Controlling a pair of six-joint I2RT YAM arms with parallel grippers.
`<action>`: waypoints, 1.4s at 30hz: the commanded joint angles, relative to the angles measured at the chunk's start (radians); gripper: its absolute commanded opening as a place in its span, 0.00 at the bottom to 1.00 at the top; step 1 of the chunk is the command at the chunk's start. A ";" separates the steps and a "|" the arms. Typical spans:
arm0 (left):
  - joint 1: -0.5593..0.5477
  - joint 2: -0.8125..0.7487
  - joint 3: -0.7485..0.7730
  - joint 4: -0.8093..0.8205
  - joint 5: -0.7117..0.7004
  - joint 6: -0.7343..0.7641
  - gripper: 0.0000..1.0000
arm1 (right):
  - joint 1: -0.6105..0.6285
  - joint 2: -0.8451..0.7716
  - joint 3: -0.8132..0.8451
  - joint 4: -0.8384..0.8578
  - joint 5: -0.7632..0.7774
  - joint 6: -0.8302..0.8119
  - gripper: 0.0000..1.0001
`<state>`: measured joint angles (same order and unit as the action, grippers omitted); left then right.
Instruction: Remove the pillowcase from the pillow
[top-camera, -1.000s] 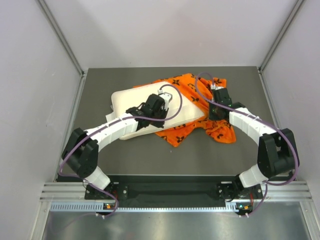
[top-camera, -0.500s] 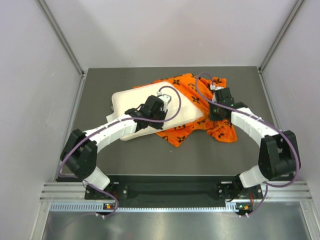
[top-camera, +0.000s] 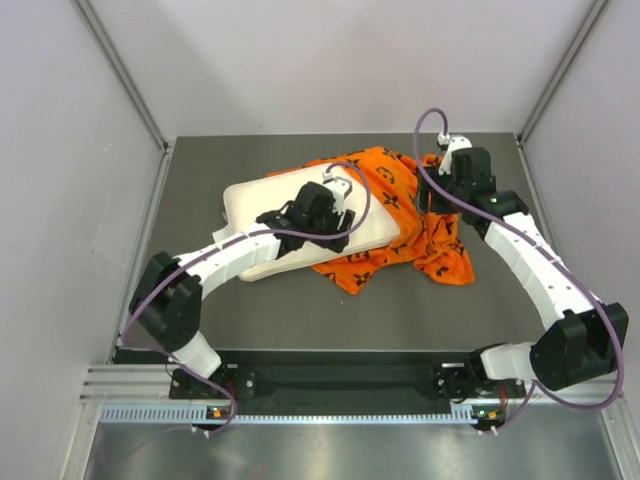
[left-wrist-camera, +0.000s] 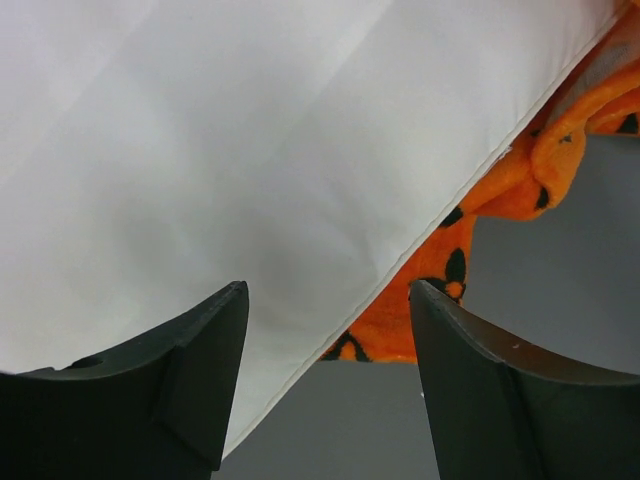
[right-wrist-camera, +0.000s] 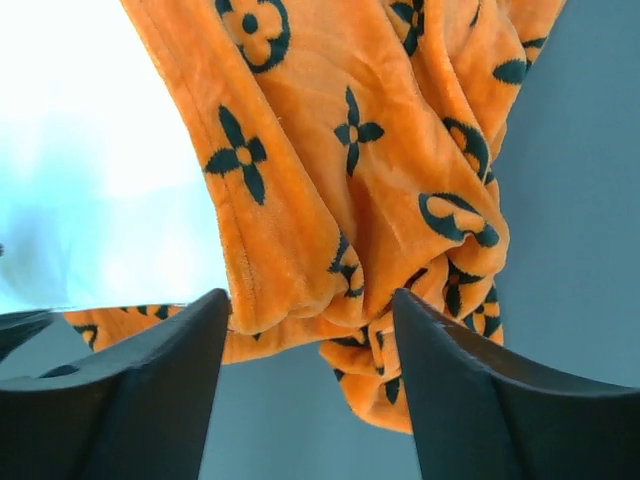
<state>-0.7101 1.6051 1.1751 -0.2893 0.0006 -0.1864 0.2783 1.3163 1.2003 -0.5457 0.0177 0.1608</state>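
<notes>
Pillow (top-camera: 300, 215) edge sits on the orange case (top-camera: 400, 225), bare table (top-camera: 500, 300) all around. Left claw (left-wrist-camera: 325, 385) is wide open over the pillow, holding nothing. Right claw (right-wrist-camera: 310, 330) is open above the case.

White segmented arms, black joints, purple looping cables, dark wedge-shaped fingers (left-wrist-camera: 190, 380)

No readable words, numbers or brand names show anywhere; the pillowcase (right-wrist-camera: 350, 180) carries only black flower, diamond and circle motifs, no letters among them.
</notes>
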 joint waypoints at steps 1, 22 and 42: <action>-0.015 0.079 0.061 0.027 0.009 0.022 0.71 | -0.010 0.027 0.077 -0.019 -0.013 0.005 0.68; -0.045 0.061 -0.155 0.070 -0.005 0.028 0.00 | 0.016 0.658 0.657 0.087 -0.242 -0.006 0.89; -0.045 -0.113 -0.269 0.007 0.049 -0.013 0.00 | 0.139 0.750 0.549 0.155 -0.101 -0.064 0.84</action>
<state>-0.7498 1.5089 0.9218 -0.1703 0.0124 -0.1673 0.3946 2.0823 1.8015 -0.4076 -0.1341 0.1287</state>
